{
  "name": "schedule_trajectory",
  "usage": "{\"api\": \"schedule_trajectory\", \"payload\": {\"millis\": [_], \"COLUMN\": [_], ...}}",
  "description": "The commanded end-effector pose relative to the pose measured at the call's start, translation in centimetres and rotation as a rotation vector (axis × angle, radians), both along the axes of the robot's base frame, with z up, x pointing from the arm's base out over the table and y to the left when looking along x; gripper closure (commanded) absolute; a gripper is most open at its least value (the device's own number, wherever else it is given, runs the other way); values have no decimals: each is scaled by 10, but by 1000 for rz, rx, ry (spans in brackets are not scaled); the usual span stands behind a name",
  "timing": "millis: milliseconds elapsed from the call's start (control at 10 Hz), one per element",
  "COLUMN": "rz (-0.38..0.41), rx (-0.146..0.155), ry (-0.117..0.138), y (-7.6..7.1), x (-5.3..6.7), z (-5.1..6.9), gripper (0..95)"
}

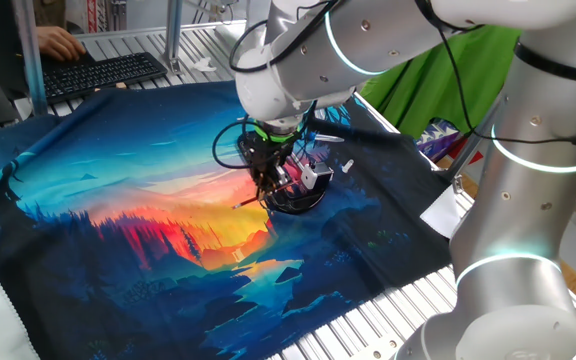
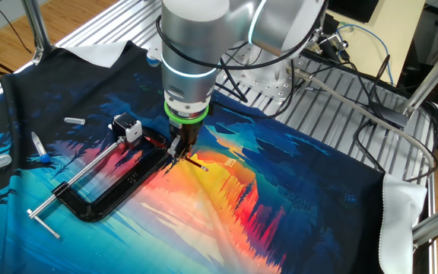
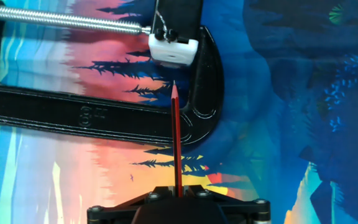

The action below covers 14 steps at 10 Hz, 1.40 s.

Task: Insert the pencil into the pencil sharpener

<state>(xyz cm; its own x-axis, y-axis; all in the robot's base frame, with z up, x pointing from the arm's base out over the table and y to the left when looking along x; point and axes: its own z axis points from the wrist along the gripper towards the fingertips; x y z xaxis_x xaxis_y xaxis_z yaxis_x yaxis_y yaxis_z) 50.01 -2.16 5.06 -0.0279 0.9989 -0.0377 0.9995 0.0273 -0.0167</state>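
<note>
My gripper (image 3: 178, 188) is shut on the pencil (image 3: 176, 137), a thin dark red stick that runs straight ahead in the hand view. Its tip stops a short way from the pencil sharpener (image 3: 174, 50), a small white block held in the black clamp's jaw. Tip and sharpener are apart. In the other fixed view the gripper (image 2: 179, 150) hangs low over the cloth with the pencil (image 2: 198, 163) sticking out to its right, and the sharpener (image 2: 128, 127) lies to its left. In one fixed view the gripper (image 1: 269, 182) is beside the sharpener (image 1: 313, 177).
A big black C-shaped clamp (image 3: 104, 115) with a silver threaded rod (image 3: 67, 22) lies on the printed cloth (image 2: 280, 205) around the sharpener. Small white and blue items (image 2: 40, 148) lie at the cloth's left. A keyboard (image 1: 103, 72) sits beyond the far edge.
</note>
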Motion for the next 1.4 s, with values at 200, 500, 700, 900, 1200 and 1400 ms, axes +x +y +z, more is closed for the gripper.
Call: {"api": "schedule_trajectory", "payload": {"millis": [200, 500, 700, 900, 1200, 1400], "rz": [-45, -43, -34, -41, -71, -66], "rx": [-42, -35, -26, -21, -15, -15], "ry": [12, 27, 29, 37, 49, 46], "y": [0, 0, 0, 0, -1, -2], "x": [-1, -1, -1, -1, -6, -13], "z": [0, 0, 0, 0, 0, -3], "gripper": [950, 950, 950, 950, 950, 950]}}
